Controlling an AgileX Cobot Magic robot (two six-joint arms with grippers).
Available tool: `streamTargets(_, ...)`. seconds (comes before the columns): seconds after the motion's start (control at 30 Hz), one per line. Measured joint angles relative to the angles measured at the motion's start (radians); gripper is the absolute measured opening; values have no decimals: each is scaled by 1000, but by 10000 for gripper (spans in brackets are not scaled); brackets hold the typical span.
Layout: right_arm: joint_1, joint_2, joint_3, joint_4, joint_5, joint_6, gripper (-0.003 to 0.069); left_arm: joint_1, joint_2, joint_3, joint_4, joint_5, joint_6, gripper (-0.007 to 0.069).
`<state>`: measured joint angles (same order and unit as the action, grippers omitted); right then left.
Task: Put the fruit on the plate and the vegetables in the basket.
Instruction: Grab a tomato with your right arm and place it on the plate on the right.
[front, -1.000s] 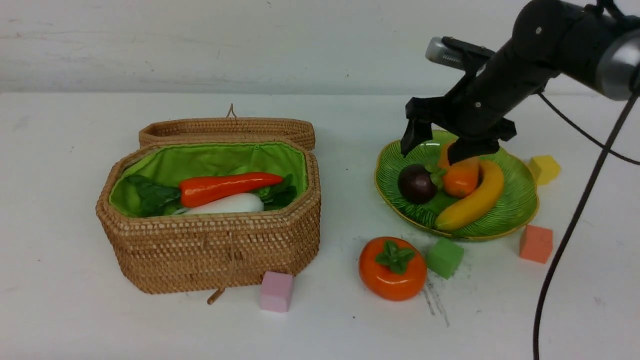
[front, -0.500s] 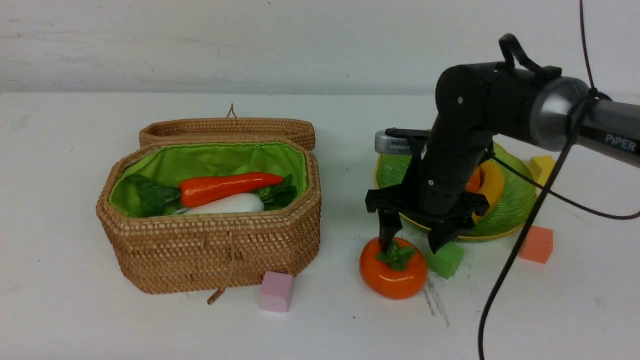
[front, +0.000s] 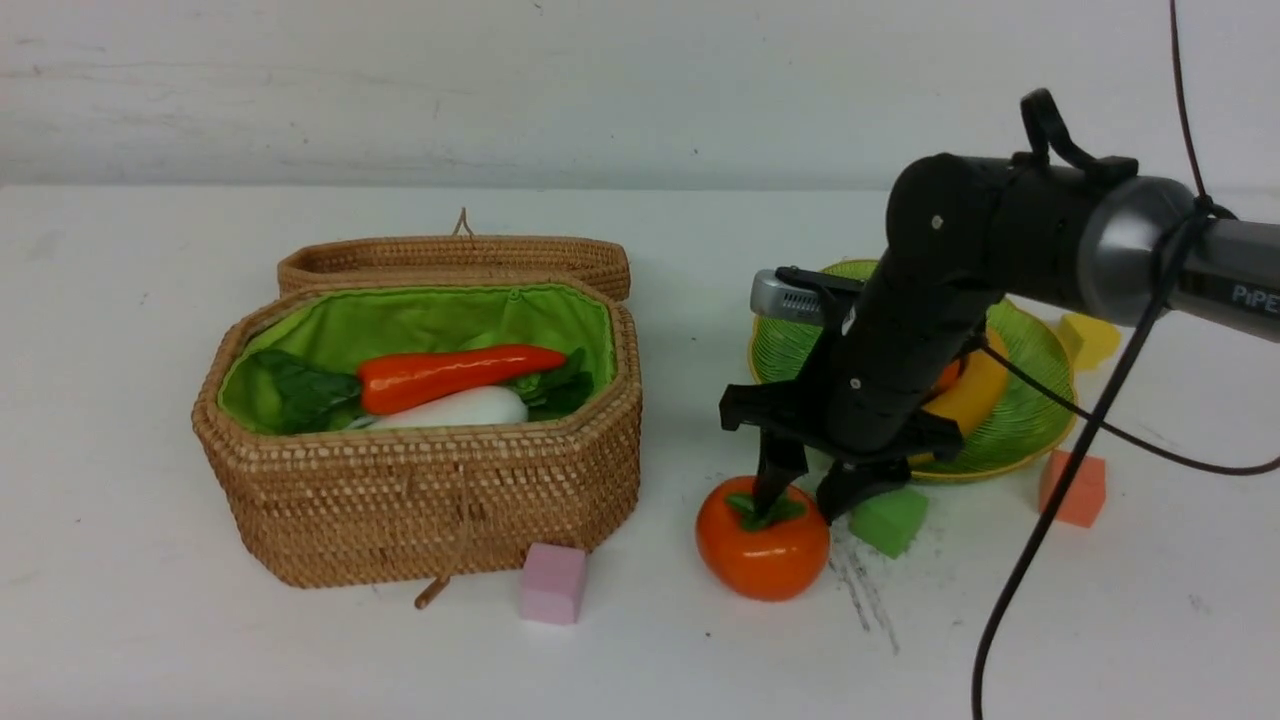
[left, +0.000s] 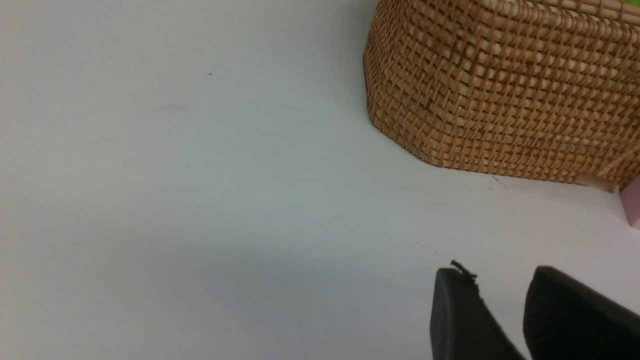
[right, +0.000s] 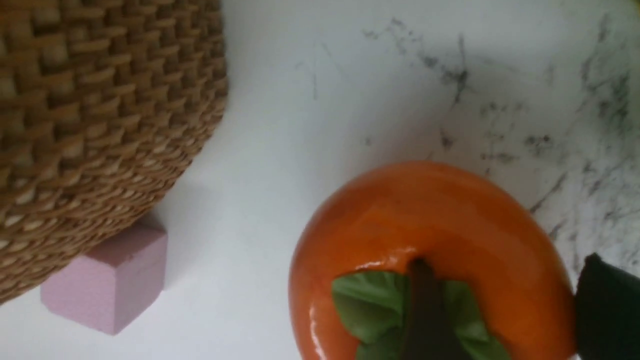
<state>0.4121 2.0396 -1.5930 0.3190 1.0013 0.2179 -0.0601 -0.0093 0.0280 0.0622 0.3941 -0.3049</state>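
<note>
The orange persimmon (front: 763, 560) with its green calyx lies on the table in front of the green plate (front: 1030, 400). My right gripper (front: 800, 512) is down on it: one finger presses into the calyx, the other touches its right side. The right wrist view shows the persimmon (right: 425, 210) between the fingers of that gripper (right: 505, 265). On the plate, the banana (front: 975, 395) shows behind the arm; the mangosteen is hidden. The open basket (front: 430, 480) holds the red-orange vegetable (front: 450, 375) and the white radish (front: 465, 408). My left gripper (left: 497, 272) hovers empty, jaws slightly apart, near the basket (left: 500, 90).
Foam cubes lie around: pink (front: 552, 583) at the basket's front corner, green (front: 888, 520) right beside the right gripper, orange (front: 1072, 488) and yellow (front: 1088, 338) by the plate. The basket lid lies folded back. Dark scuff marks are on the table near the persimmon.
My right arm swung from above the plate down to the persimmon. Its fingers narrowed onto it, and the persimmon shifted a little to the left.
</note>
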Motion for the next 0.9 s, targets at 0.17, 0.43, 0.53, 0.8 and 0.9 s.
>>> streamTargets(0.17,0,0,0,6,6,-7,374,0,0,0,0,0,0,204)
streamTargets(0.43,0,-19,6,4,22,-25,311,0,0,0,0,0,1,207)
streamTargets(0.53,-4,-48,11,-10,27,-26,46,0,0,0,0,0,1,211)
streamTargets(0.8,-91,-109,-55,46,38,-26,-6,0,0,0,0,0,1,217)
streamTargets(0.9,-116,-111,-66,60,61,-32,0,0,0,0,0,0,1,217)
